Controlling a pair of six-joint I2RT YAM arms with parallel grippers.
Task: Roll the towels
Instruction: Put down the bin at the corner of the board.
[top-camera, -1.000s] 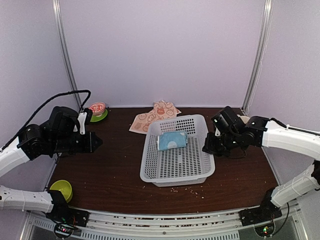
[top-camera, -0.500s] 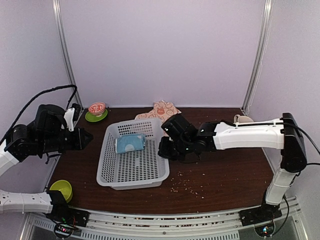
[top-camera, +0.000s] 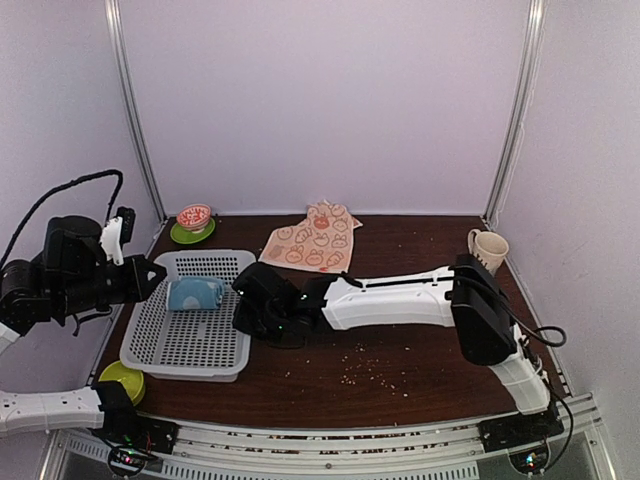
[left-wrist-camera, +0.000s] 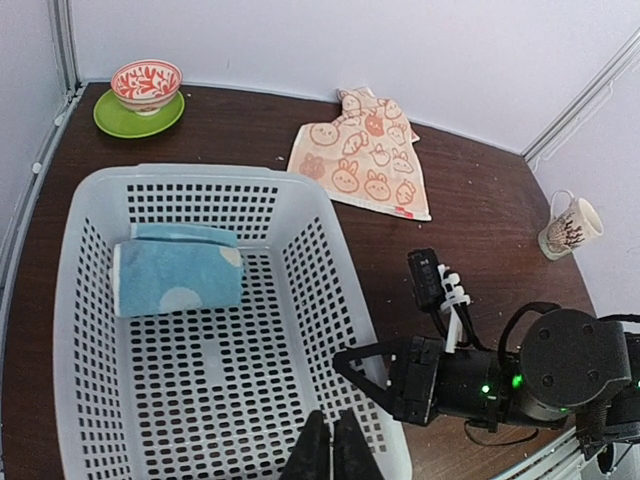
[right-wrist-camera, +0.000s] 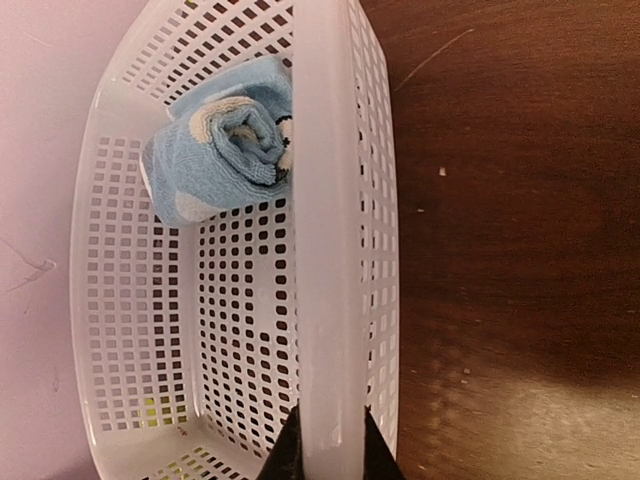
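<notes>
Left of centre, right gripper (right-wrist-camera: 328, 452) clamps white perforated plastic basket (left-wrist-camera: 200, 175) rim (rolled light-blue cloth towel (left-wrist-camera: 175, 280) inside); left gripper (left-wrist-camera: 328, 455) fingers pressed together.

The right arm (top-camera: 390, 300) is lying stretched low across to the left, with the right gripper (right-wrist-camera: 328, 440) pinching the wall of the basket (right-wrist-camera: 325, 200) between its two fingers. The left arm (top-camera: 60, 275) is standing raised and folded at the left. The left gripper (left-wrist-camera: 326, 452) is angling downward, its fingers pressed together on nothing.

Rolled towel (top-camera: 196, 294) in basket (top-camera: 180, 345) at L; flat towel (top-camera: 312, 240) behind-R, mug (top-camera: 487, 250) far R.
</notes>
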